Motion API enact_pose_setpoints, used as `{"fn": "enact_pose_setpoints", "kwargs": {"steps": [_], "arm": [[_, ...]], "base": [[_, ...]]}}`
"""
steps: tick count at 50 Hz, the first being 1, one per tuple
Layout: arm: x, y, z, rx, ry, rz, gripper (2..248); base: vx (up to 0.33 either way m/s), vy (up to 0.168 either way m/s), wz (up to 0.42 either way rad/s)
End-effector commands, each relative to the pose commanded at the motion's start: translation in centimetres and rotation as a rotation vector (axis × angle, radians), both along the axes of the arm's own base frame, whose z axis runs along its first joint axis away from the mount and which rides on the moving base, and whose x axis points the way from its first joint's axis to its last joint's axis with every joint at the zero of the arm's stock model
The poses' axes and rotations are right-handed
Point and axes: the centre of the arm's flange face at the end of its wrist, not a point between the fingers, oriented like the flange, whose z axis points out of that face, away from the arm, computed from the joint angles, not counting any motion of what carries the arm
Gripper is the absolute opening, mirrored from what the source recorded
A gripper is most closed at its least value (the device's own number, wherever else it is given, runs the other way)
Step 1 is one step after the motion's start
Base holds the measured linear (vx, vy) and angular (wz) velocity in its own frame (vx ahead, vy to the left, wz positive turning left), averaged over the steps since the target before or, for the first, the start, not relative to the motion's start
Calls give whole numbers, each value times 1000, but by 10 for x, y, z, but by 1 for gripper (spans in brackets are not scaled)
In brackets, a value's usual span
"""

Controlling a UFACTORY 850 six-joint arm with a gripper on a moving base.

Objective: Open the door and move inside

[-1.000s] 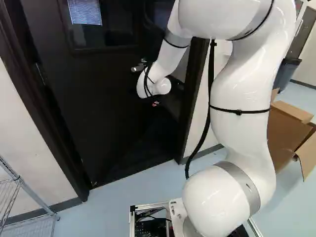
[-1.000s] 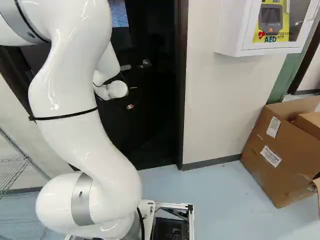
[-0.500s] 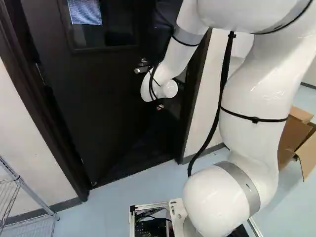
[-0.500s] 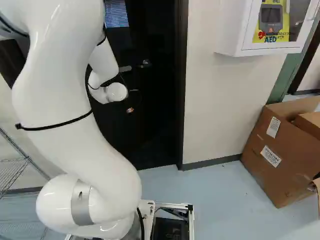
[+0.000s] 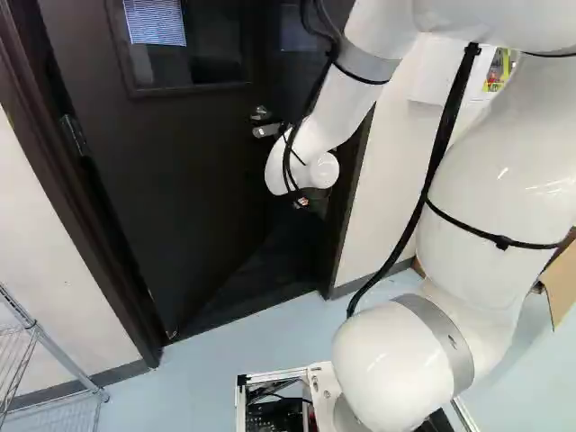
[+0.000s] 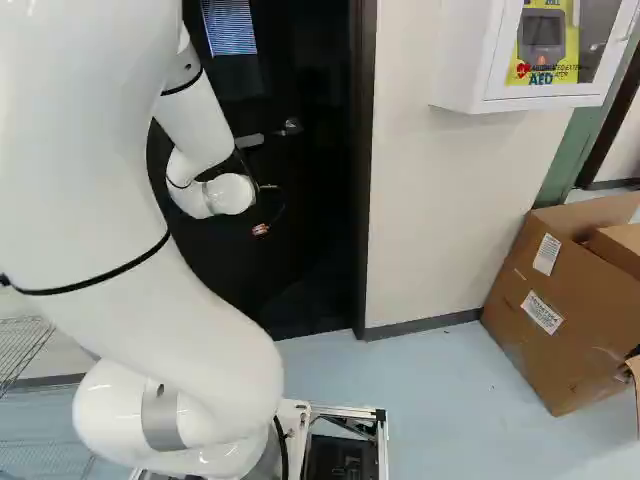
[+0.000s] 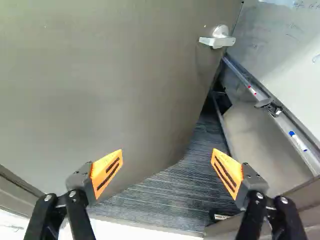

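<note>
- Metal wire shelf [image 5: 20,335], by the wall at the left of the left base view.
- Dark door [image 5: 162,198], ajar, striped floor [image 7: 160,197] showing through the gap.
- Silver handle [image 5: 267,130] near the door's free edge.
- Black gripper [image 5: 302,202] at the doorway, jaws released, spread wide.
- White arm [image 5: 495,189].
- Brown cardboard box [image 6: 555,310], beyond the doorway's right side.

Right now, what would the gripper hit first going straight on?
The gripper would probably meet the partly open door first, below its lever handle; the dark floor shows close to that line, and depth is hard to judge.
</note>
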Motion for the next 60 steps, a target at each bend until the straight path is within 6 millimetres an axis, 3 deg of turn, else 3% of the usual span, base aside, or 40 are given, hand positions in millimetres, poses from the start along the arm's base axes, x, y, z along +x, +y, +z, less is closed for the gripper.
{"fn": "enact_pose_setpoints", "kwargs": {"steps": [39, 60], "arm": [[-76, -36, -3, 45, -5, -115, 247], [-83, -40, -4, 50, -7, -129, 247]], "base": [[0, 0, 0], [0, 0, 0]]}}
